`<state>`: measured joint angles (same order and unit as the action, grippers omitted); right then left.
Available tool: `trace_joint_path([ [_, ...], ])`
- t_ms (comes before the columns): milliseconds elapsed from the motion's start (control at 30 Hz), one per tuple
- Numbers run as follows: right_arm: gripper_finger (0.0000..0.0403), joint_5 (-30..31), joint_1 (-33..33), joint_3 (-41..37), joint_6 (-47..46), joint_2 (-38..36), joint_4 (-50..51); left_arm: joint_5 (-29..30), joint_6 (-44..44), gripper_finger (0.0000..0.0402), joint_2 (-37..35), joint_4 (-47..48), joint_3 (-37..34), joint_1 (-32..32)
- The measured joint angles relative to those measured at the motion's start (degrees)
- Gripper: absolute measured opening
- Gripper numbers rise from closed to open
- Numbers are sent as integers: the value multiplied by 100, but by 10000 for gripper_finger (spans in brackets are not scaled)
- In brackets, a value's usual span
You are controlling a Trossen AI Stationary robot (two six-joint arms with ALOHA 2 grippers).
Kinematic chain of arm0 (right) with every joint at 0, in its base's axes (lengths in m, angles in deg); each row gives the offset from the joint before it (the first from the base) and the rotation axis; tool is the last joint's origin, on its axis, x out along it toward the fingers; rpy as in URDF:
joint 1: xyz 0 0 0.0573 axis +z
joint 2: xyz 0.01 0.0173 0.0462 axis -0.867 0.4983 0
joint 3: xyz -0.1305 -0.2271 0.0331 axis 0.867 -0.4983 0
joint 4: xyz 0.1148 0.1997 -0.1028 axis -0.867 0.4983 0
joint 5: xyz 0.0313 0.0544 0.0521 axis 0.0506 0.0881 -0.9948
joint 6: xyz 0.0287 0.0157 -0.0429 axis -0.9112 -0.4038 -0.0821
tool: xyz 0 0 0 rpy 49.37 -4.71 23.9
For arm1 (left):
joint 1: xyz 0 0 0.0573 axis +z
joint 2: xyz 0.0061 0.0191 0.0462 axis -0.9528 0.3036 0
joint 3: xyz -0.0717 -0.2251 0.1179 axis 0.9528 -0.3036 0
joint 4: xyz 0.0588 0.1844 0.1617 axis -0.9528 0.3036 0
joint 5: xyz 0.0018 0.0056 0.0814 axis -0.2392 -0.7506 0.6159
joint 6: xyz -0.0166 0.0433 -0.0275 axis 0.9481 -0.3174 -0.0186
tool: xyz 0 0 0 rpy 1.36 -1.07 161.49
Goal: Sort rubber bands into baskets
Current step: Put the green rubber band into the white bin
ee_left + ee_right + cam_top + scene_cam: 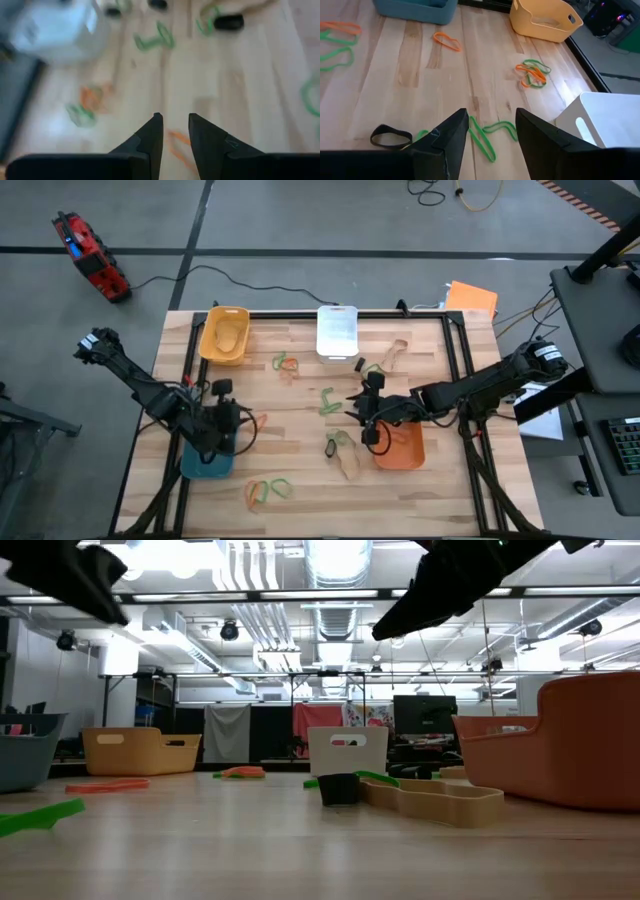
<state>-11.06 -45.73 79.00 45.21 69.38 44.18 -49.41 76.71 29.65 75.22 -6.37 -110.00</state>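
Left claw (175,131) and right claw (491,127) both parted, empty, no legible writing anywhere.

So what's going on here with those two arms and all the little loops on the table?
The robot is sorting rubber bands into four baskets. The left gripper hangs open and empty by the teal basket, with an orange band below it. The right gripper is open above a green band mid-table, beside the orange basket. Most bands lie loose on the table.
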Motion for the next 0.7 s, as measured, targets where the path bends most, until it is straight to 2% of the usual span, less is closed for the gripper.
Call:
trace_joint_path([
  [100,161,-4,-52,76,-206,2,0,344,-762,76,0,-362,0,8],
  [233,157,-2,-146,208,-331,2,25,324,-1660,76,0,-1071,-47,89],
  [400,151,-2,-292,384,-338,2,52,-376,-2864,76,0,-2082,-261,348],
  [533,148,-3,-429,508,-377,2,84,-451,-3322,76,-70,-2271,-389,733],
  [700,147,-169,-640,607,-579,2,307,-1683,-3740,76,-477,-2593,-687,1401],
])
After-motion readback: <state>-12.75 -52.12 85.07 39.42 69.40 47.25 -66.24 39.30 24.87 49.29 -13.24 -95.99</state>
